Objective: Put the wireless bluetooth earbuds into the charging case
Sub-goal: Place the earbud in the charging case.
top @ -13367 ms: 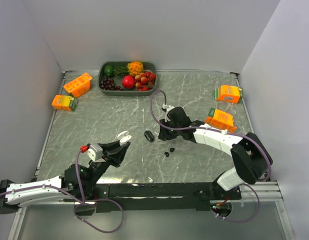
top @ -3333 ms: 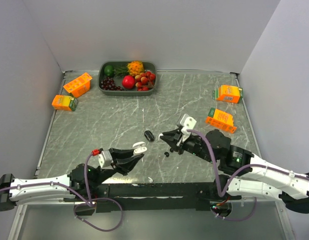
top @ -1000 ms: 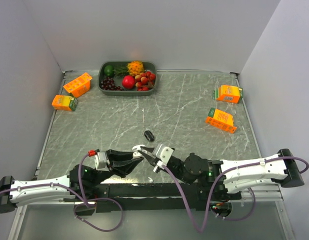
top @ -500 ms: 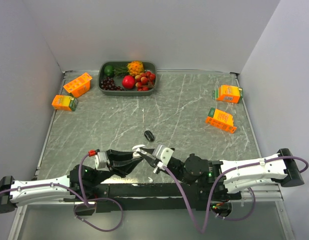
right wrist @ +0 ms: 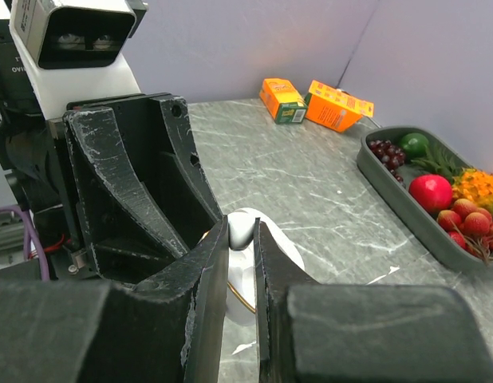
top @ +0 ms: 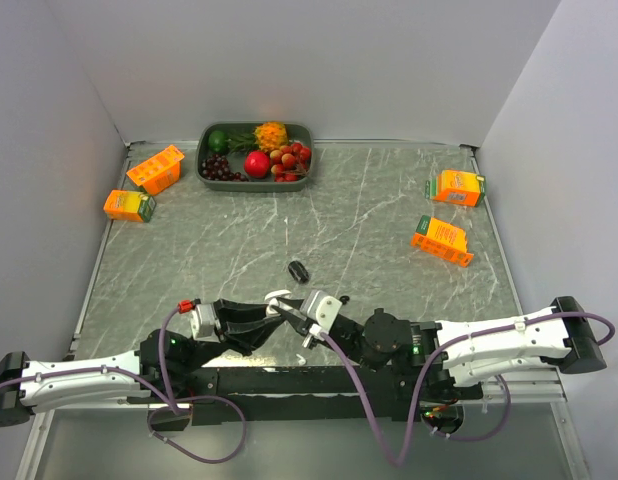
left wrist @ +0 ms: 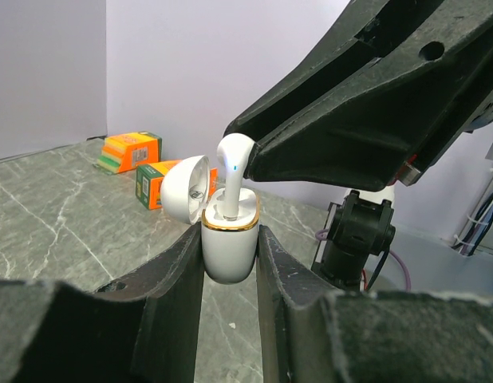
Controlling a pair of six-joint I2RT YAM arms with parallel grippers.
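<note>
Between the fingers of your left gripper (left wrist: 229,239) stands the charging case (left wrist: 228,255), clamped on both sides. It sits upright, and its lid (left wrist: 183,187) is swung open to one side. The jaws are drawn in as narrow as the case's body allows, pressed against its white shell below the gold rim.

Your right gripper (right wrist: 241,239) comes in from the opposite side, its tips directly over the case. It is pinched on the rounded head of one white earbud (left wrist: 231,159), with the jaws only a sliver apart. The bud hangs stem-down. In the left wrist view the lower end of the stem is already inside the mouth of the case, while the head stands clear above the rim. The two grippers meet nose to nose at the near edge of the table (top: 389,200).

By count you have one case, one white earbud and one small dark oblong thing (top: 298,270). It lies on the table just beyond the gripper tips, and you cannot tell what it is.

There are four orange cartons (top: 155,168):
- Two lie far out ahead of the left gripper, toward its left.
- Two lie far ahead of the right gripper, toward its right.

One tray (top: 201,160) of fruit sits at the far side, well apart from both grippers.
</note>
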